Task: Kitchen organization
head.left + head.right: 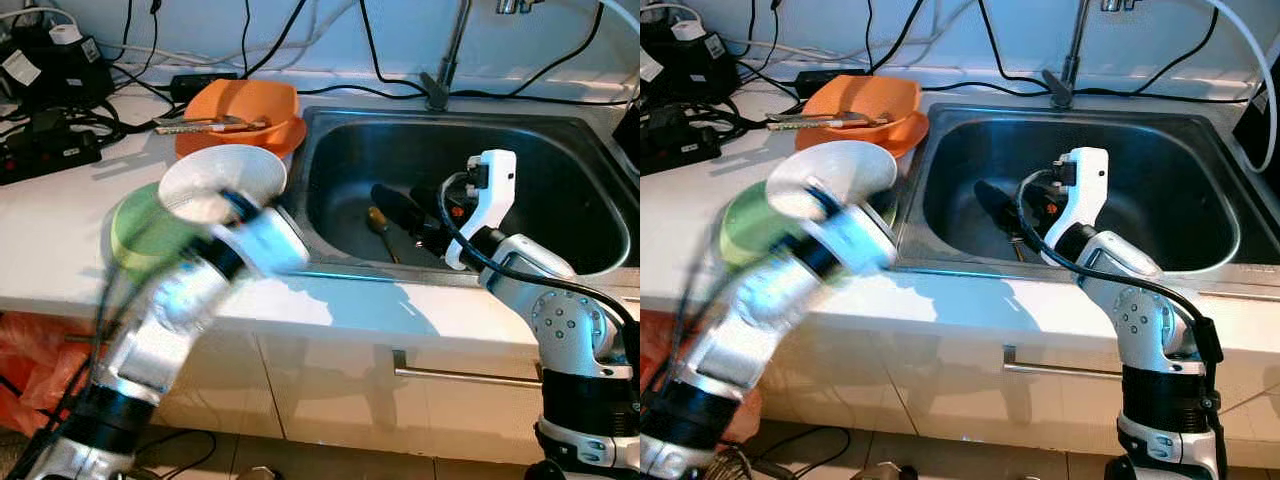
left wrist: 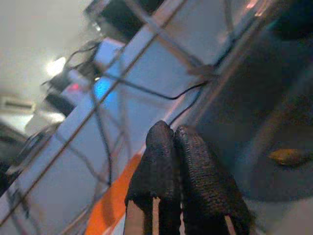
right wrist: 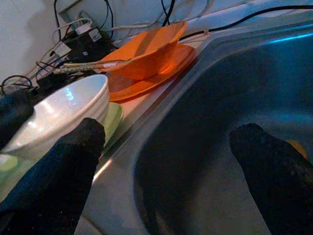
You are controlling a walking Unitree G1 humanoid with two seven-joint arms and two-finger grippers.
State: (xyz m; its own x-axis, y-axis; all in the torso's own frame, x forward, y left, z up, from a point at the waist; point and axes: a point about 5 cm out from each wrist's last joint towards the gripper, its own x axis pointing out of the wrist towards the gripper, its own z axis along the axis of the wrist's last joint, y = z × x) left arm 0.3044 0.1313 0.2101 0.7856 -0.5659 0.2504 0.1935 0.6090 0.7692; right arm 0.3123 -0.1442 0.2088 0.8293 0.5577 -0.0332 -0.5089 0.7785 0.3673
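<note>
Left hand (image 2: 172, 142) has its fingers pressed together with nothing between them; its arm is blurred over the white bowl (image 1: 222, 183), which sits on a green plate (image 1: 135, 232) on the worktop (image 1: 60, 230), just left of the sink (image 1: 560, 130). Right hand (image 1: 405, 215) is above the sink, fingers wide apart, empty. An orange bowl (image 1: 245, 105) with utensils across it stands on the far side. A small brownish item (image 1: 378, 219) lies in the sink near the right hand. Judgement: early stage; dishes are grouped left of the sink, sink contents not yet cleared.
</note>
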